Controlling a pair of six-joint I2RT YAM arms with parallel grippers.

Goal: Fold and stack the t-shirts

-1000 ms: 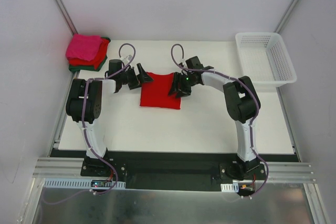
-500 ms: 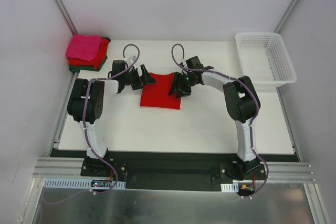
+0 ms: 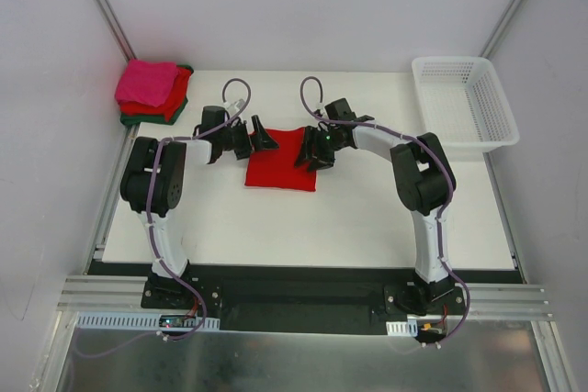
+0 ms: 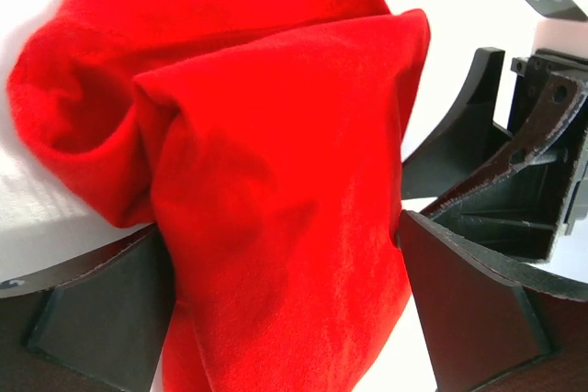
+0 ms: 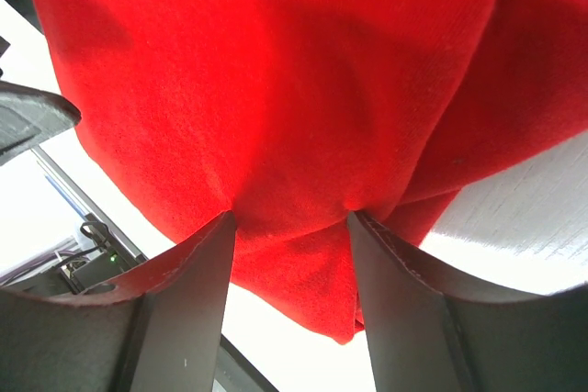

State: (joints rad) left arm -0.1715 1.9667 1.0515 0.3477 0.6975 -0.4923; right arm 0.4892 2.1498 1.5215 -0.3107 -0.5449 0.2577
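The bright red folded cloth t-shirt [image 3: 280,164] is lying in the middle of the white table [image 3: 367,213]. The left gripper [image 3: 260,138] is straddling its far left corner with jaws spread wide, while the right gripper [image 3: 314,151] is part open over its right edge.

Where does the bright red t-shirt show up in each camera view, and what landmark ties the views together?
Top external: the red t-shirt lies centre frame, between the left gripper and the right gripper.
Left wrist: the shirt fills the centre, between the left gripper's open fingers.
Right wrist: the shirt fills the top, beneath the right gripper's parted fingers.
Shared landmark: the right gripper, also seen at the left wrist view's right edge.
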